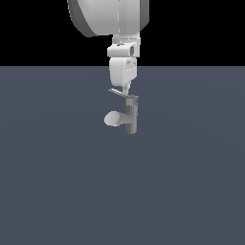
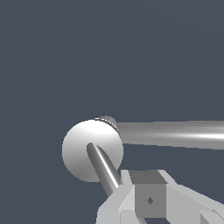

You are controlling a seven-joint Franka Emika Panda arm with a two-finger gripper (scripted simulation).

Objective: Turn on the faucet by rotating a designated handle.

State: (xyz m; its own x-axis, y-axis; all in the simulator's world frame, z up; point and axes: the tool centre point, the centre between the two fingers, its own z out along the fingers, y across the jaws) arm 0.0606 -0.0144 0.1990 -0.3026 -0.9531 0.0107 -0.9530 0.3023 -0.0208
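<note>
The faucet (image 1: 131,115) is a small grey upright post with a stubby pale round-ended spout (image 1: 112,118) pointing to the exterior view's left. The handle (image 1: 119,93), a thin flat bar, slants out from the post's top. My gripper (image 1: 126,88) hangs straight down over the handle, fingers together and tips at the bar. In the wrist view the handle (image 2: 103,168) crosses a pale round face of the faucet (image 2: 76,148) and runs on beneath my shut gripper (image 2: 148,197). Nothing sits between the fingers.
A flat dark grey-blue floor (image 1: 57,182) spreads all around the faucet. A long grey cylinder (image 2: 175,134) of the faucet runs off the wrist view's edge. The arm's large white link (image 1: 107,16) hangs above.
</note>
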